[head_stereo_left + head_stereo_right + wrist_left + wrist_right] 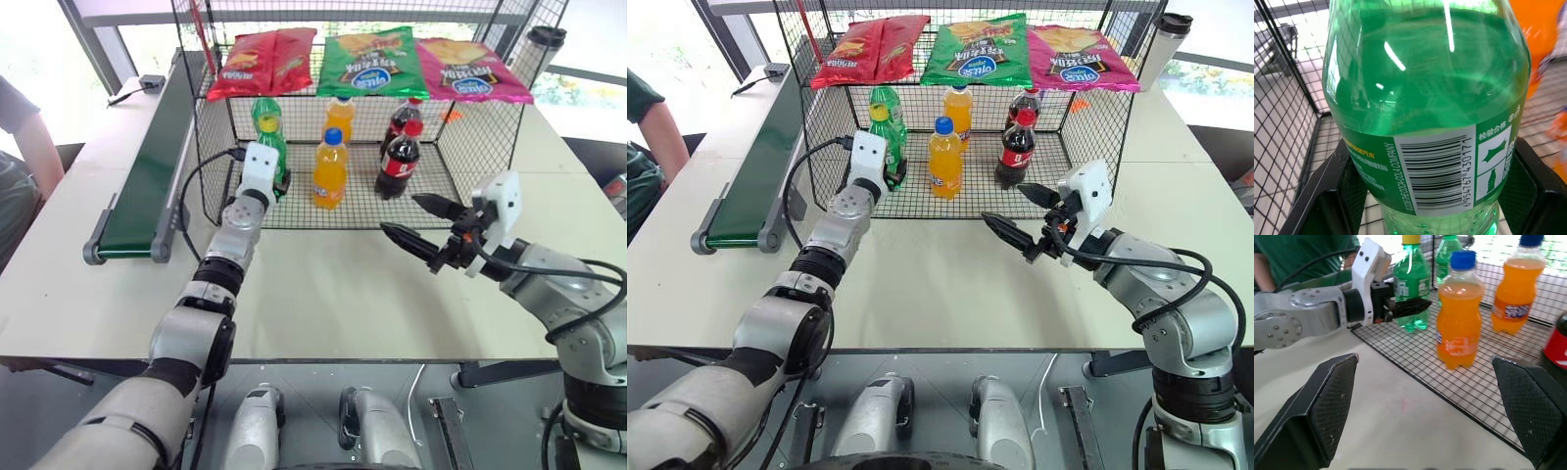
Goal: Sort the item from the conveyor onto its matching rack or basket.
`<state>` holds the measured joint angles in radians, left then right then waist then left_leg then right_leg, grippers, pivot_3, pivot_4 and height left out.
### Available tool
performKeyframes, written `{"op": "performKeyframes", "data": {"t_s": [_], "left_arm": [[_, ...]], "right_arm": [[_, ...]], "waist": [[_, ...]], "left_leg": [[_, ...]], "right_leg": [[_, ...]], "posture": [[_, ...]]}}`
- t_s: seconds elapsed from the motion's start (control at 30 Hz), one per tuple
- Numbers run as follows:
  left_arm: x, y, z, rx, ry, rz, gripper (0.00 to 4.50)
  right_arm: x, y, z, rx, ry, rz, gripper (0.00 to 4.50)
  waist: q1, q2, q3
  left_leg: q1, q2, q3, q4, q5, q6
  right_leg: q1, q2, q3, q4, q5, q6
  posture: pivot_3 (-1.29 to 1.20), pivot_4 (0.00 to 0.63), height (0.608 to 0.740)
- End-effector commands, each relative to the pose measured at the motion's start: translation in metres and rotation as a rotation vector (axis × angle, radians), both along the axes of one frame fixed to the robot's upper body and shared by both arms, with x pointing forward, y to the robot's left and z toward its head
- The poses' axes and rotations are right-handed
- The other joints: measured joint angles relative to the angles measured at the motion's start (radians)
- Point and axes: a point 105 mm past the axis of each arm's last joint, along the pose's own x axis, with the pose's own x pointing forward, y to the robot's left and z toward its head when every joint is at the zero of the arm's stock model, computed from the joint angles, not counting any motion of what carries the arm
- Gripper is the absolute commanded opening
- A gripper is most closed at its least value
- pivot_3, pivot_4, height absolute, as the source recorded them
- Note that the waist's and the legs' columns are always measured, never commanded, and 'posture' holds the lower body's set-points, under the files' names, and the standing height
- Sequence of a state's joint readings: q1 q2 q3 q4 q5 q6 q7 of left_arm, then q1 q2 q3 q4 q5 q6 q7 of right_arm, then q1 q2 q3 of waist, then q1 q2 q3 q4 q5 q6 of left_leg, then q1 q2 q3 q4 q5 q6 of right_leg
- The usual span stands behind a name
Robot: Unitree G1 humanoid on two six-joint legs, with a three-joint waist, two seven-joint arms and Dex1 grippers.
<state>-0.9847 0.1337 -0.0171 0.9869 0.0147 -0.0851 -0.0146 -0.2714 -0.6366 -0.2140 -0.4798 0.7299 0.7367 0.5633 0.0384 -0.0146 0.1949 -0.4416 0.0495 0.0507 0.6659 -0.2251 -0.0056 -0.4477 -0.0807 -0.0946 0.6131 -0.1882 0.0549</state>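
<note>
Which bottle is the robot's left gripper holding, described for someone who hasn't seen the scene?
In the black wire cage, find the front left corner. The green bottle there is clamped by the left gripper; its yellow cap sets it apart from the green bottle behind.

A clear-green soda bottle (1411, 284) with a yellow cap and a green label carried a white barcode panel. The wire-mesh cage (470, 147) was black; the conveyor (147, 176) belt, dark green. Two orange soda bottles (329, 171) had blue caps; two dark cola bottles (398, 162), apparently red caps and labels.
</note>
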Motion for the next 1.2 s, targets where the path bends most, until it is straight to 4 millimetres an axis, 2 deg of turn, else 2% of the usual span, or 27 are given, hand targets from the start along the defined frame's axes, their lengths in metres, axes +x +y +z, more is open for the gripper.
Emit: {"op": "performKeyframes", "data": {"t_s": [0.03,0.1,0.2,0.23,0.5,0.73,0.87,0.97,1.07,1.2], "left_arm": [[0.002,-0.006,0.028,0.018,-0.114,0.001,2.91],[0.001,-0.004,0.02,0.013,-0.102,0.013,2.91],[-0.001,0.0,0.014,0.006,-0.092,0.025,4.37],[-0.001,0.001,0.014,0.004,-0.093,0.028,4.44],[-0.005,0.006,0.023,-0.021,-0.127,0.028,4.44],[-0.029,0.012,0.046,-0.081,-0.167,0.032,4.44],[-0.05,0.011,0.049,-0.098,-0.138,0.008,4.44],[-0.064,0.013,0.049,-0.042,-0.119,-0.023,4.44],[-0.098,0.001,0.062,-0.037,-0.128,-0.239,4.44],[-0.129,0.021,0.066,-0.001,-0.078,-0.306,4.44]], "right_arm": [[-0.007,0.001,0.014,0.002,-0.064,0.002,4.5],[-0.006,0.001,0.014,0.004,-0.064,0.002,4.5],[-0.006,0.002,0.013,0.005,-0.065,0.002,4.5],[-0.005,0.002,0.013,0.005,-0.064,0.002,4.5],[-0.005,0.005,0.011,0.004,-0.056,0.009,4.5],[-0.006,0.009,0.006,0.008,-0.039,0.012,4.5],[-0.008,0.011,0.004,0.011,-0.033,0.017,4.5],[-0.009,0.01,0.003,0.009,-0.029,0.013,4.5],[-0.01,0.007,0.001,0.006,-0.019,0.004,4.5],[-0.011,0.006,-0.001,0.003,-0.008,0.01,4.5]], "waist": [[0.001,0.0,0.0],[0.001,0.0,0.0],[0.002,0.0,0.0],[0.002,0.0,0.0],[0.001,0.0,0.0],[0.0,0.0,0.0],[0.0,0.0,0.0],[0.0,0.0,0.0],[-0.002,0.0,0.0],[-0.001,0.001,0.0]], "left_leg": [[0.0,0.0,0.0,0.0,0.0,0.0],[0.0,0.0,0.0,0.0,0.0,0.0],[0.0,0.0,0.0,0.001,0.0,0.0],[0.0,0.0,0.0,0.001,0.0,0.0],[0.0,0.0,0.0,0.001,0.0,0.0],[0.0,0.0,0.0,0.001,0.0,0.0],[0.001,0.0,0.0,0.001,0.0,0.0],[0.001,0.0,0.0,0.001,0.0,0.0],[0.001,0.0,0.0,0.001,0.0,0.0],[0.001,0.001,0.0,0.001,0.0,0.0]], "right_leg": [[0.0,0.0,0.0,0.0,0.0,-0.001],[0.0,0.0,0.0,0.0,0.001,-0.001],[0.0,0.0,0.0,0.0,0.001,-0.001],[0.0,0.0,0.0,0.0,0.001,-0.001],[0.0,0.0,0.0,0.001,0.001,-0.001],[0.0,0.0,0.0,0.001,0.001,-0.001],[0.0,0.0,0.0,0.001,0.001,-0.001],[0.0,0.0,0.0,0.002,0.001,-0.001],[0.0,0.0,0.0,0.002,0.001,-0.002],[0.0,0.0,0.0,0.002,-0.001,-0.005]], "posture": [[0.0,0.15,0.74],[0.0,0.15,0.74],[0.0,0.15,0.74],[0.0,0.15,0.74],[0.0,0.15,0.74],[0.0,0.15,0.74],[0.0,0.15,0.74],[0.0,0.15,0.74],[0.0,0.15,0.74],[0.0,0.15,0.74]]}}
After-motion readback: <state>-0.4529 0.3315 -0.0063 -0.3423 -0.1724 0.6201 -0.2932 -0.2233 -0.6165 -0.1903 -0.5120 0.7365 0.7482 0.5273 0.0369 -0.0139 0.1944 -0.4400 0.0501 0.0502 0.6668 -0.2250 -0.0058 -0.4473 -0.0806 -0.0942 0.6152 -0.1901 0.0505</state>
